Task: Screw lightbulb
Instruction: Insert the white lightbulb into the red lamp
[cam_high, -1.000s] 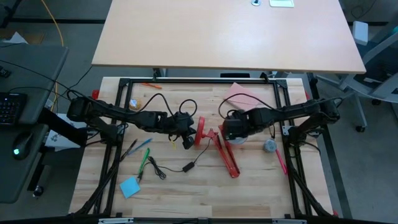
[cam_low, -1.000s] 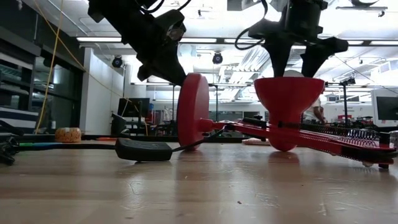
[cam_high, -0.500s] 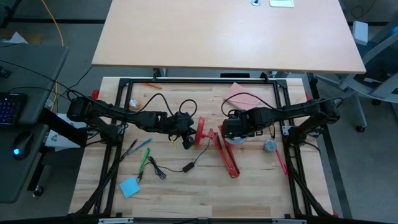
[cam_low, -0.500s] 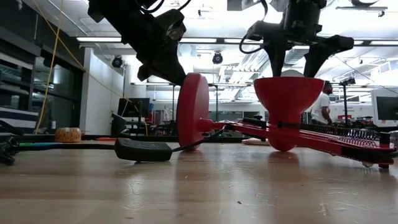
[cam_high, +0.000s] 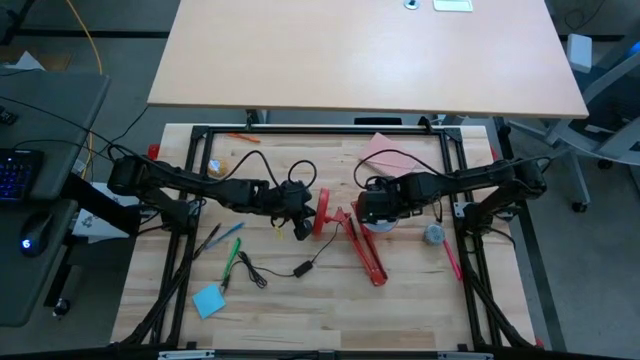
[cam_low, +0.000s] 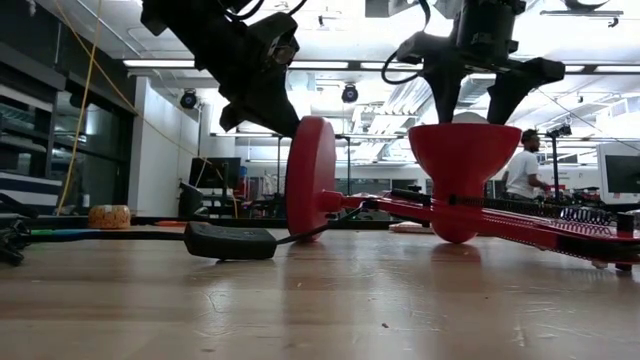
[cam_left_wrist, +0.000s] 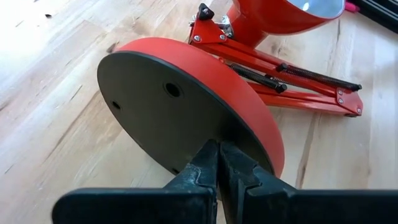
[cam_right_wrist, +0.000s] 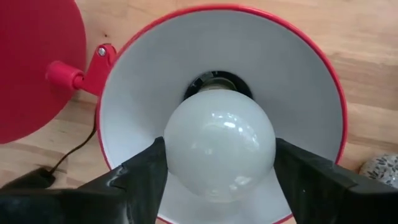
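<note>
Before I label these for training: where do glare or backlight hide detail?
Right wrist view: highlights glint on the lightbulb, though it reads clearly inside the white shade. Low view: bright ceiling lights behind turn both arms to silhouettes, and the shade's rim hides the bulb. Left wrist view: sunlight washes out the table near the lamp base.

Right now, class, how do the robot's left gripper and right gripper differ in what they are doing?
The left gripper is shut, its tips against the underside of the red lamp's base; the right gripper is open, its fingers either side of the lightbulb in the lamp shade. The left works beside the upended base; the right reaches down from above. Both attend the same lamp.
</note>
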